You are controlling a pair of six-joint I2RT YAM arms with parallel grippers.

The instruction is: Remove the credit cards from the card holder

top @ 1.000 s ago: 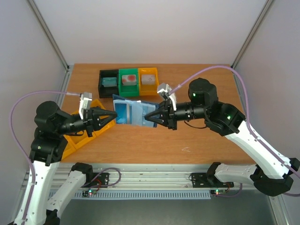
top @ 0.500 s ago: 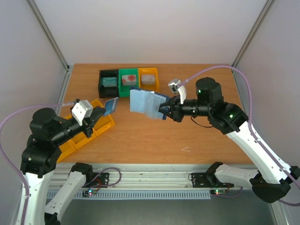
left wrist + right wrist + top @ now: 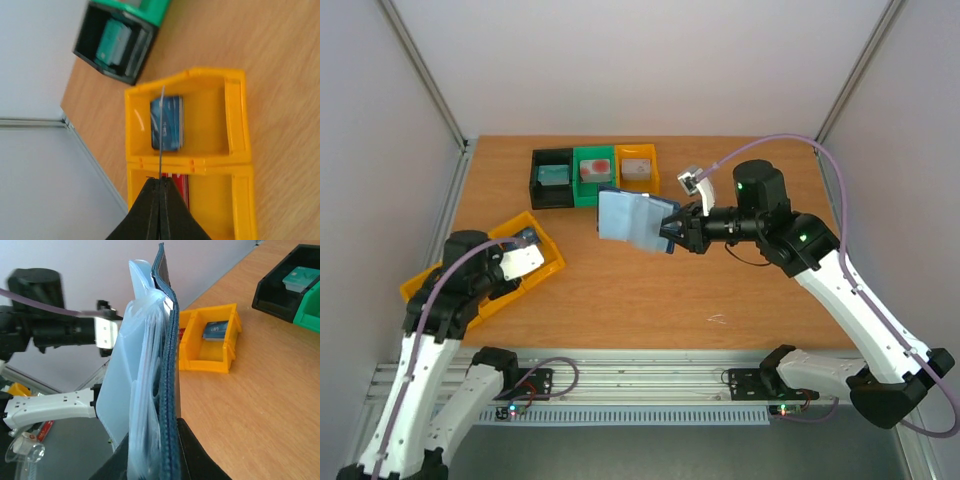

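Note:
My right gripper (image 3: 667,232) is shut on the slate-blue card holder (image 3: 630,217) and holds it up off the table, its pale pocket pages (image 3: 132,385) fanned to my left. In the right wrist view the holder (image 3: 169,355) stands edge-on between the jaws. My left gripper (image 3: 528,243) is shut on a thin credit card (image 3: 162,135), seen edge-on, held over the far compartment of the yellow triple bin (image 3: 236,125). A blue card (image 3: 170,122) lies in that compartment. Red cards (image 3: 182,182) lie in the next one.
The yellow triple bin (image 3: 552,262) sits at the table's left. A black bin (image 3: 550,178), a green bin (image 3: 593,172) and a small yellow bin (image 3: 638,170), each with something inside, stand in a row at the back. Grey walls close both sides.
My left arm has pulled a card out of the holder, swung left and lowered over the yellow bin. My right gripper has lowered the holder and moved it back a little.

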